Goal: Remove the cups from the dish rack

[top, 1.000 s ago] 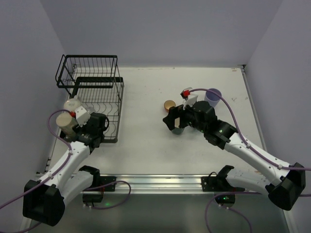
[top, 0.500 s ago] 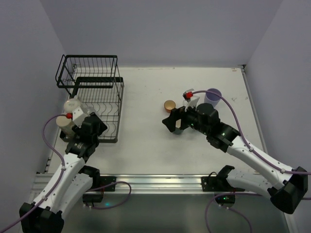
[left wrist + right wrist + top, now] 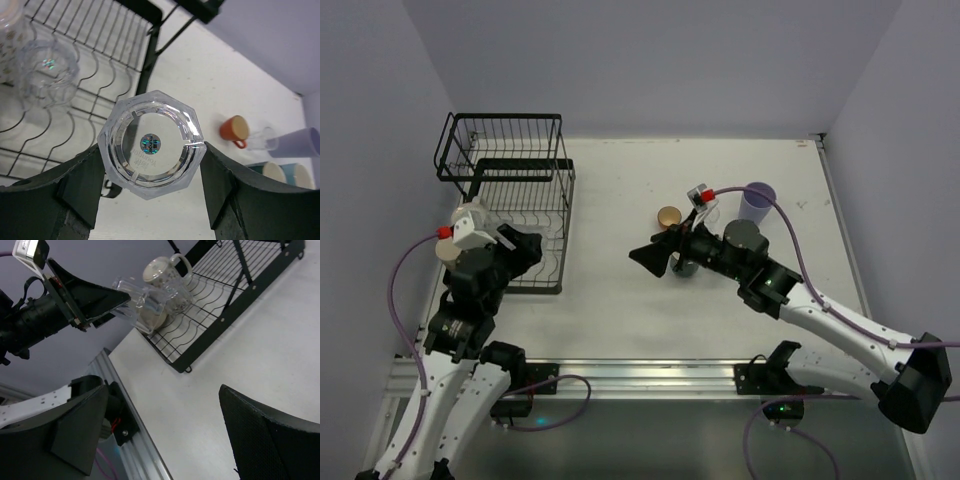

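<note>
Top view: the left pincer (image 3: 523, 243) is hovering at the near edge of the dish rack (image 3: 516, 196), beside the bare worktop (image 3: 620, 310). Left wrist view: it is pinching an empty clear glass (image 3: 151, 131) by its smooth faceted walls, so the glass is at risk of slipping or clipping the rack wires. A second glass (image 3: 47, 70) and a cream mug (image 3: 10, 30) are sitting in the rack. Right wrist view: the right pincer (image 3: 161, 390) is standing spread, gripping nothing.
</note>
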Tool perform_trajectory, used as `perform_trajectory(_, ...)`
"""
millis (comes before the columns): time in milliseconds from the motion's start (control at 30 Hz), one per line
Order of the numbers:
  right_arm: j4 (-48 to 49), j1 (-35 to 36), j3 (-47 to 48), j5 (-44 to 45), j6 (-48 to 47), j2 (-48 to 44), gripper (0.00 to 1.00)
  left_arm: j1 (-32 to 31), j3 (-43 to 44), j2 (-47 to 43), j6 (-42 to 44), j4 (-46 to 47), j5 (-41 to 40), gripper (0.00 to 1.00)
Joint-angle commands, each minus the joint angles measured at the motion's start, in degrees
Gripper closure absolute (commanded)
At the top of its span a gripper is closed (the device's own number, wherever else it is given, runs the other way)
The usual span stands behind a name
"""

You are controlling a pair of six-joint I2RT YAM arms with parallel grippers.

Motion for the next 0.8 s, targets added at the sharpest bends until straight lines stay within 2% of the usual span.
perform_trajectory(0,10.6,2.2,1.7,-2.0,4.5,2.8,0.06,0.4,4.4,-2.3,1.6,5.1,10.2,0.78)
perform_trajectory(133,17.4,4.4,3.4,-3.9,7.4,7.1,0.06,0.4,3.4,-1.7,-2.9,14.8,22.8,0.83)
perform_trajectory(333,20.5,4.5,6.7,-5.9,7.7,10.8,0.06,0.3,0.2,1.7,-12.0,32.1,33.9,0.85)
perform_trajectory(533,18.4,4.5,9.4,-0.4,4.6,12.1,0.07,0.3,-4.2,3.8,-18.8,44.9,39.3,0.86)
perform_trajectory(633,15.0,4.5,13.4,-0.8,1.7,13.1,0.09,0.3,-5.5,5.4,-20.9,49.2,41.5,0.87)
perform_trajectory(767,16.1,4.5,15.7,-4.1,2.1,15.6,0.16,0.3,-7.6,6.9,-24.0,54.3,43.4,0.87)
